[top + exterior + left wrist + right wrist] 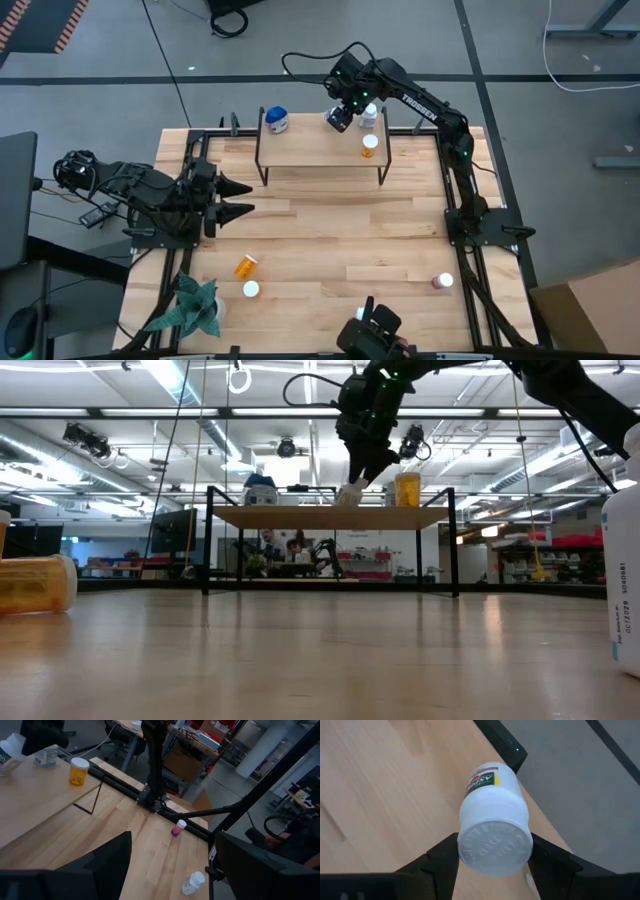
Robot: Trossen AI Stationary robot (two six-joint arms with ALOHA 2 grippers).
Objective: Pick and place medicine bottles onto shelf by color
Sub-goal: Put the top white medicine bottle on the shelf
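The shelf (310, 150) stands at the table's far edge. On it stand a blue-lidded bottle (276, 120), a white bottle (369, 115) and an orange bottle (370, 146). My right gripper (340, 120) hangs over the shelf's far part, shut on another white bottle (492, 815). On the table, an orange bottle (246, 266) lies on its side, with a white-capped bottle (251, 289) next to it. A dark red bottle (443, 282) stands near the right edge. My left gripper (248, 198) waits open at the table's left side. My right gripper pinches the white bottle at its cap end (466, 840), one finger on each side. The fingers slant down from above. The bottle is tilted, cap up toward the wrist, and its base (347, 496) is close above the shelf board; whether it touches, I cannot tell.
A green plant (195, 305) stands at the near left corner. A dark device (372, 335) sits at the near edge. Black frame rails (455, 215) run along the table's sides. Bare wood lies between the shelf and the near bottles.
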